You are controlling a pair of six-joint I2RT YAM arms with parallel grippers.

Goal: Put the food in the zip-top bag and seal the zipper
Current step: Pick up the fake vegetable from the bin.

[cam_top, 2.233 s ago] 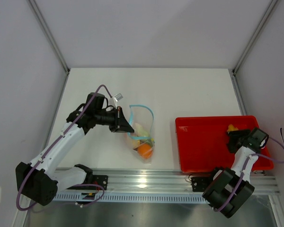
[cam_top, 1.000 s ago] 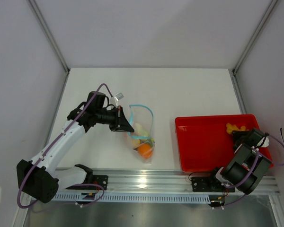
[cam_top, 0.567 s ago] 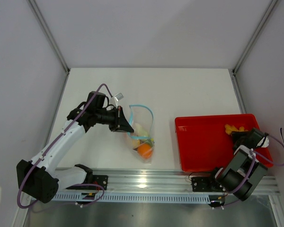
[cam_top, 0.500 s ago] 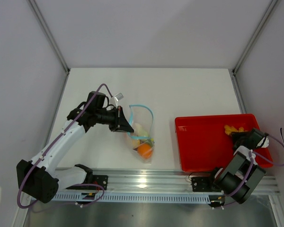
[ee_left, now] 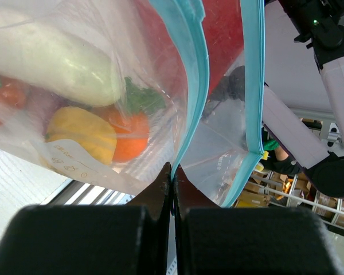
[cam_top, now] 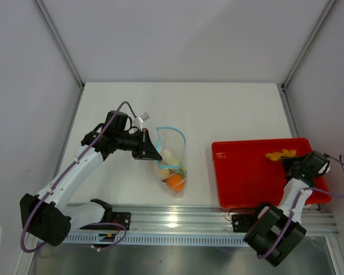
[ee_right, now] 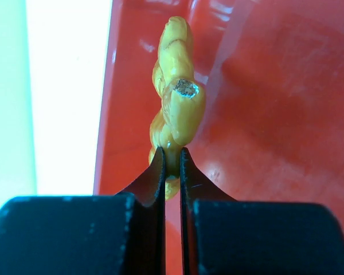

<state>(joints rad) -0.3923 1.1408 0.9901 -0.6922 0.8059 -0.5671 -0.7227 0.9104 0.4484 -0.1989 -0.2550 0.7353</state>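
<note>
The clear zip-top bag [cam_top: 173, 163] lies left of centre with its mouth held apart. Several toy foods sit inside, among them an orange fruit [cam_top: 175, 182] and a white piece [ee_left: 57, 63]. My left gripper [cam_top: 153, 150] is shut on the bag's light-blue zipper [ee_left: 192, 86] at the left lip. In the red tray [cam_top: 246, 183], my right gripper [ee_right: 172, 157] is shut on a knobbly yellow food piece [ee_right: 175, 112], which also shows from above [cam_top: 278, 153].
The red tray's far wall [ee_right: 117, 91] stands just left of the yellow piece, with the white table [cam_top: 218, 109] beyond. A metal rail [cam_top: 178, 220] runs along the near edge. Grey walls close in the sides.
My right gripper has closed on the yellow piece and shifted it slightly left in the tray. The left arm and the bag have not moved.
</note>
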